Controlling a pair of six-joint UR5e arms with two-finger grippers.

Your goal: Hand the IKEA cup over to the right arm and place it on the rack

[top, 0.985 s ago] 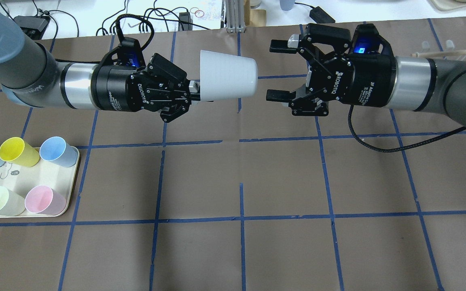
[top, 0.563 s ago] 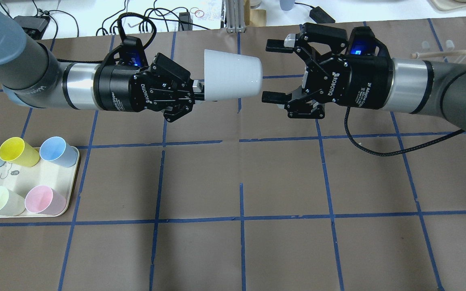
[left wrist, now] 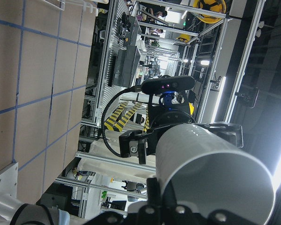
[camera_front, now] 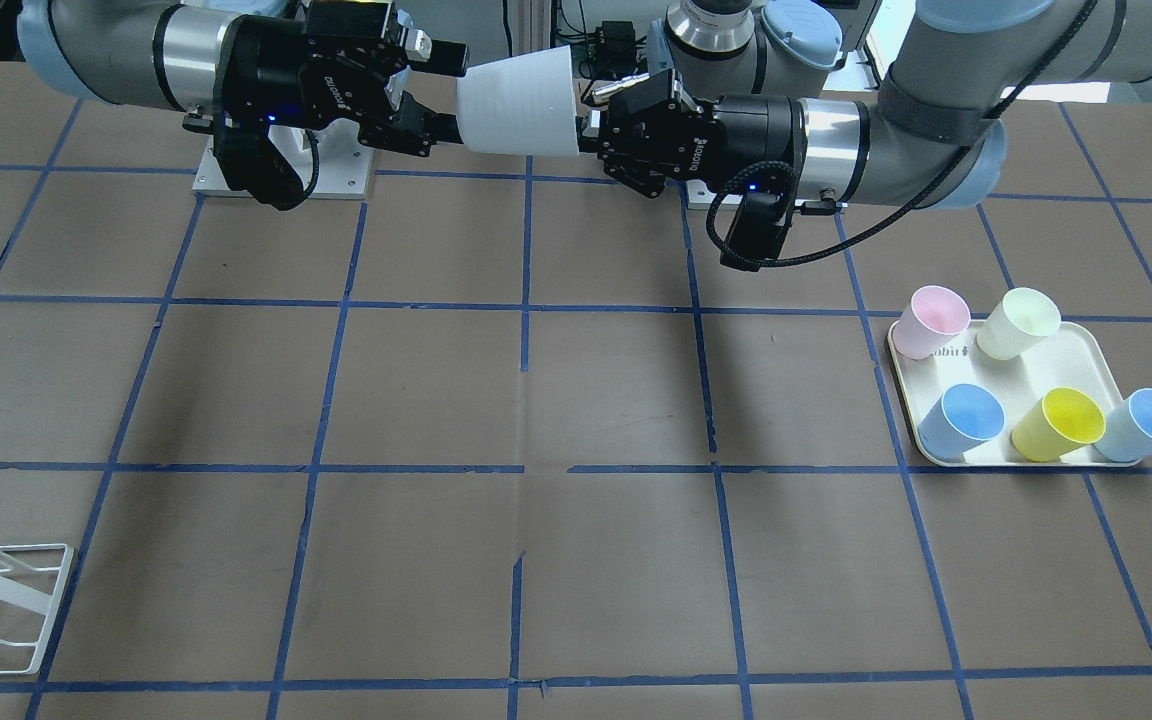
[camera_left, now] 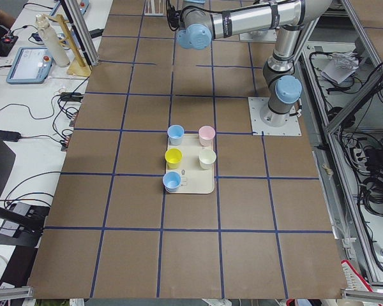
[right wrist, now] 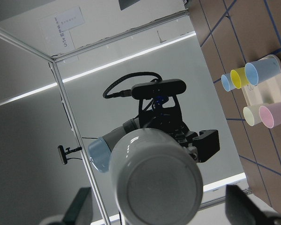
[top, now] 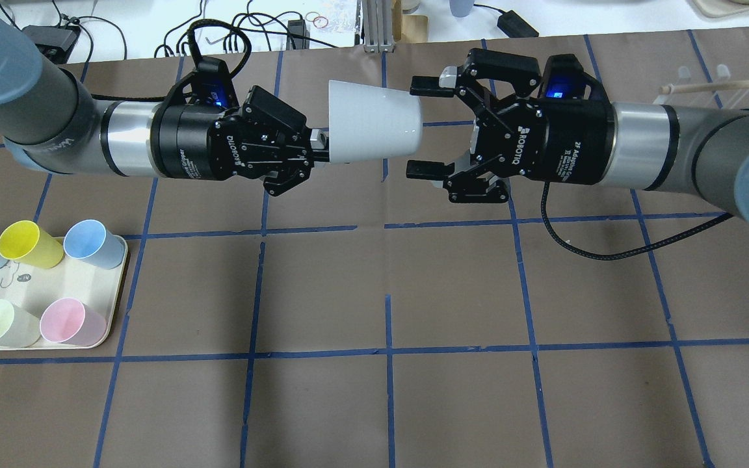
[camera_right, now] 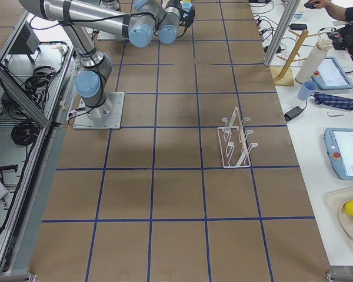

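The pale grey IKEA cup [top: 374, 127] hangs sideways in mid-air over the back of the table, base pointing to my right arm. My left gripper [top: 320, 147] is shut on its rim. My right gripper [top: 419, 128] is open, its two fingers flanking the cup's base without touching it. The front view shows the same: cup [camera_front: 516, 105], left gripper [camera_front: 588, 122], right gripper [camera_front: 448, 95]. The right wrist view looks at the cup's base [right wrist: 154, 185] between its open fingers [right wrist: 79, 208]. The white wire rack [top: 738, 78] stands at the far right, also in the right side view [camera_right: 235, 144].
A cream tray [top: 118, 292] at the table's left front holds several coloured tumblers; it also shows in the front view [camera_front: 1076, 350]. A black cable [top: 608, 244] hangs under my right wrist. Cables and boxes lie beyond the table's back edge.
My right gripper has moved left toward the cup, so its open fingers now flank the base. My left gripper with the cup shifted slightly right, then held still.
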